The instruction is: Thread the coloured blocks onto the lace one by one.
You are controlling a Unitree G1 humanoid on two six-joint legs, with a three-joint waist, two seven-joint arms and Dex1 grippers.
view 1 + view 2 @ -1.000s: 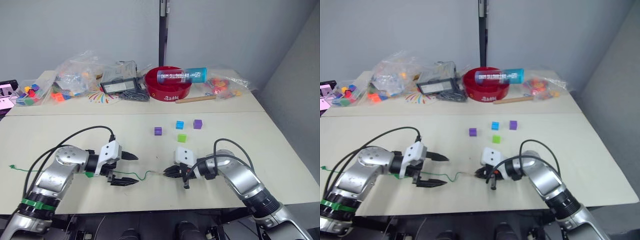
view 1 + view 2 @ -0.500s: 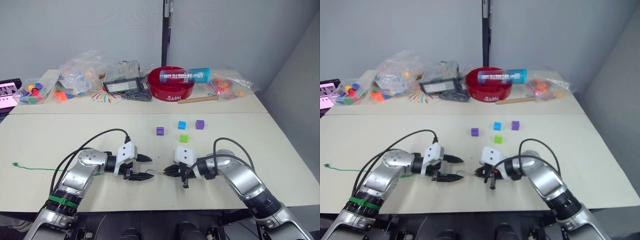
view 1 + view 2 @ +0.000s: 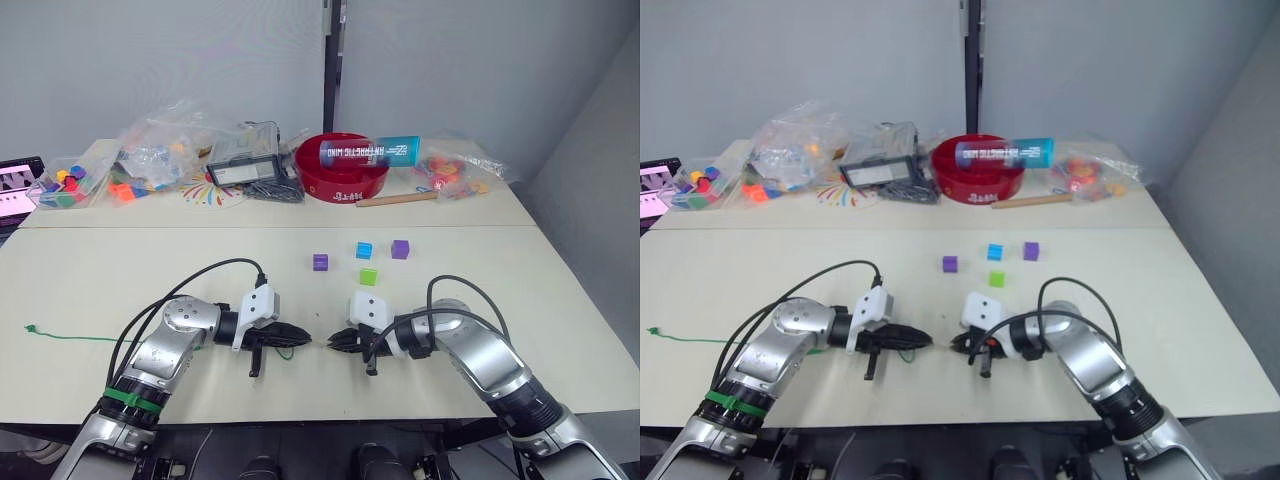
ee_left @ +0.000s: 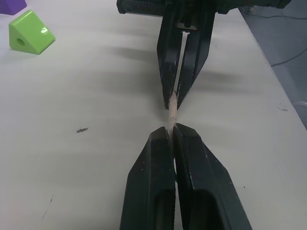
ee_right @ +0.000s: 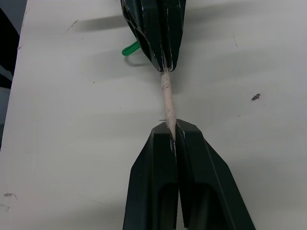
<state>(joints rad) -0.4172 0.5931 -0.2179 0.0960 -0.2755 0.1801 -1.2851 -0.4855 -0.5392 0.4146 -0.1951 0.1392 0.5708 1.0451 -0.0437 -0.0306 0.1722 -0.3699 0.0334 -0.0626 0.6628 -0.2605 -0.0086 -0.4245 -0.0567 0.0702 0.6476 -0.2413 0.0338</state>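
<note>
**Both end effectors pinched on the lace tip, four blocks loose on the desk**

Four small blocks lay loose on the desk (image 3: 560,300), far of the two arms: two purple, one (image 3: 320,262) on the left and one (image 3: 400,249) on the right, a blue block (image 3: 364,250) between them, and a light green block (image 3: 368,277) just near of the blue one. They sat close together but apart from one another.

One green lace (image 3: 70,336) ran from its knotted end at the left edge of the desk toward the centre. Its pale stiff tip (image 5: 168,102) bridged the gap between the two end effectors, which pointed at each other near the front middle of the desk. The left end effector (image 3: 300,333) had its fingers closed on one end of the tip, and the right end effector (image 3: 337,340) had its fingers closed on the other end. A short green loop of lace showed just beside the left fingers (image 5: 153,33).

Along the far edge stood one red bowl (image 3: 340,180) with a blue cylinder (image 3: 366,152) lying across its rim. Left of it were a clear plastic bag (image 3: 165,150) holding small coloured pieces, a black boxed item (image 3: 238,170), and a small clear container (image 3: 62,186) of mixed coloured pieces. Right of the bowl lay one wooden stick (image 3: 395,199) and another clear bag (image 3: 455,170) of red and yellow pieces.
</note>
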